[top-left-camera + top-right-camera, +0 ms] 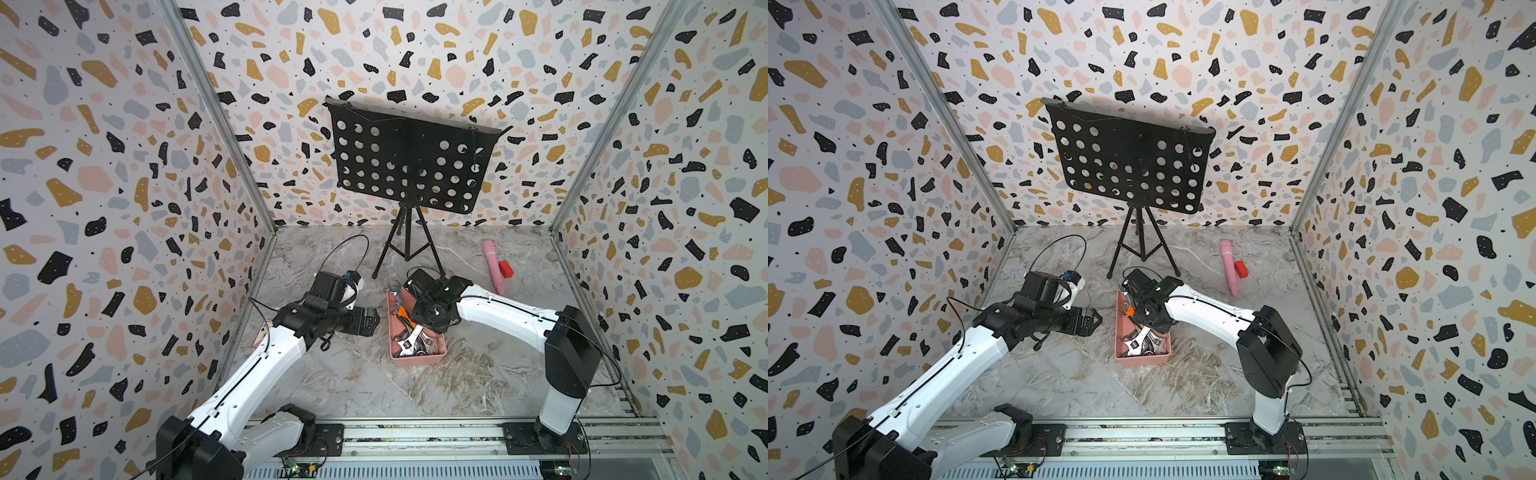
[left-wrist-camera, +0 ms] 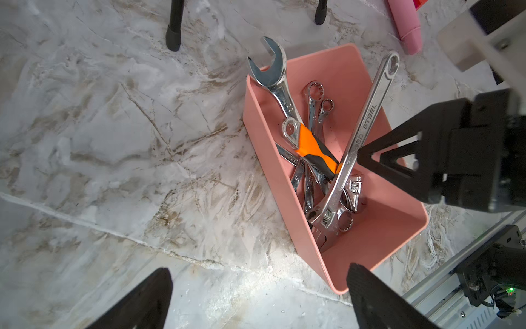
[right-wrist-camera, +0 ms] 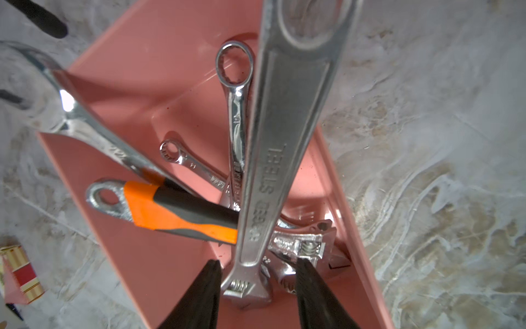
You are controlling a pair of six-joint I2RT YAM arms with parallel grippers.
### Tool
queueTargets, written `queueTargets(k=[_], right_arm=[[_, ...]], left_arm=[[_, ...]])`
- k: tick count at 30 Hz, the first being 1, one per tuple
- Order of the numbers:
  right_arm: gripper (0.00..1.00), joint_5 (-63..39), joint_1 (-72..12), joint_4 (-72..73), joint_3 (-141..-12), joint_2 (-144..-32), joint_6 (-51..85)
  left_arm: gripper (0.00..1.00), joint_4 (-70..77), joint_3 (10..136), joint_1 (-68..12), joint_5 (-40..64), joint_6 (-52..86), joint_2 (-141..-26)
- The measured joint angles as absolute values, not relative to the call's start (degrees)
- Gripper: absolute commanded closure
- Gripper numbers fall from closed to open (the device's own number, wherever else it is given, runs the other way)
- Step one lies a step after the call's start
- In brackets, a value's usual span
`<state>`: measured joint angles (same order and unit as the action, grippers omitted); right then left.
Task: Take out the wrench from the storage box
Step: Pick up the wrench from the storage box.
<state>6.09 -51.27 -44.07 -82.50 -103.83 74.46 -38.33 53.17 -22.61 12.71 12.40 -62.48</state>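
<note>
- Right wrist view: the right gripper (image 3: 257,262) stands half open astride the head end of the adjustable wrench (image 3: 273,159). A gap shows beside one finger, so nothing is clamped.
- That wrench lies tilted in the storage box (image 3: 185,37), head down among the other spanners and handle rising past the rim.
- To do the grasp well, I judge the jaws should centre on the flat shank and close firmly. The lift should then follow the tilt, so the head clears the orange-handled wrench (image 3: 182,210) crossed beneath it without dragging the box.
- The left gripper (image 2: 257,269) hangs wide open and empty just beside the box, where it could steady the wall.
- In both top views the box sits mid-table on the marble-patterned tabletop (image 1: 353,386).
- Terrazzo-print walls (image 1: 104,187) enclose the cell. A black perforated music stand (image 1: 411,162) stands at the back, and a pink cylinder (image 1: 493,268) lies just beside a small red block (image 1: 505,269).
</note>
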Motion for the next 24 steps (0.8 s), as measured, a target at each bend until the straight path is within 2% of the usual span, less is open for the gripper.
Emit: queueTargets(k=[9, 16, 24], right_arm=[[0.52, 8.84, -50.63, -41.91, -82.54, -106.69, 74.78], [0.58, 9.76, -49.84, -38.39, -81.43, -108.07, 74.76], [0.79, 9.96, -49.52, -33.10, -79.50, -108.07, 75.81]], left_arm=[[0.00, -38.44, 53.21, -22.57, 12.84, 11.75, -62.37], [0.00, -38.50, 53.21, -22.57, 12.97, 11.31, -62.37], [0.00, -38.52, 53.15, -22.57, 12.97, 11.33, -61.56]])
